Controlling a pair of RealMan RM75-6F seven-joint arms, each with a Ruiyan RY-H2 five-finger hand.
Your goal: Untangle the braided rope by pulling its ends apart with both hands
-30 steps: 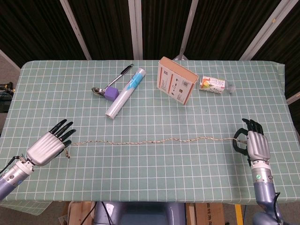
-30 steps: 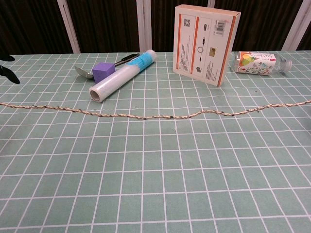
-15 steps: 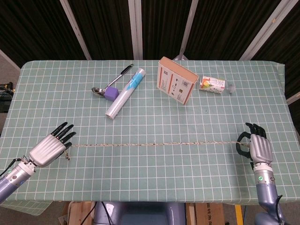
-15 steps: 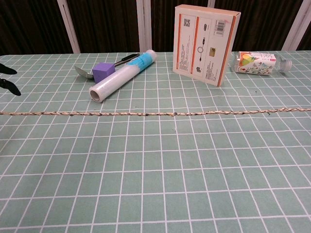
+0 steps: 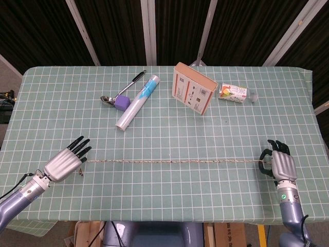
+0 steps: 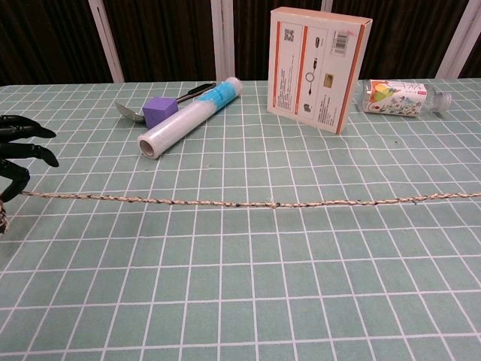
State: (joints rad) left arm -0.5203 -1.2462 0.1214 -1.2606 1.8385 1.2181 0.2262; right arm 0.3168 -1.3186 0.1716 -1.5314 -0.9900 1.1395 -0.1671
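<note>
So the braided rope [image 5: 172, 162] is lying pretty much dead straight now across the near part of the green checked table [image 5: 169, 108], running from one hand to the other. A second ago it had visible waves in it, especially toward the right half, then it went straight, and now it's straight but sits a bit closer to the robot than before. In the chest view the rope [image 6: 248, 203] is one thin line, and the strands look twisted together all along it, so I'd say the slack is out and the twist is just the braid itself.

The left hand [image 5: 66, 162] has slid inward along the table and now pokes into the left edge of the chest view [image 6: 19, 150]. It holds the rope's left end, with a short tail dangling beside it, the other fingers stretched out. The right hand [image 5: 280, 164] has pulled back toward the robot a little and holds the right end, fingers curled around it. The exact pinch on both sides is too small to make out.

My read: more pulling won't add length, it only loads the braid, so a slipped grip is the risk.

Further back, untouched: a film roll [image 5: 138, 101], a spoon [image 5: 122, 91] with a purple block [image 5: 122, 102], an upright box [image 5: 193, 94], and a small bottle [image 5: 236, 93] on its side
</note>
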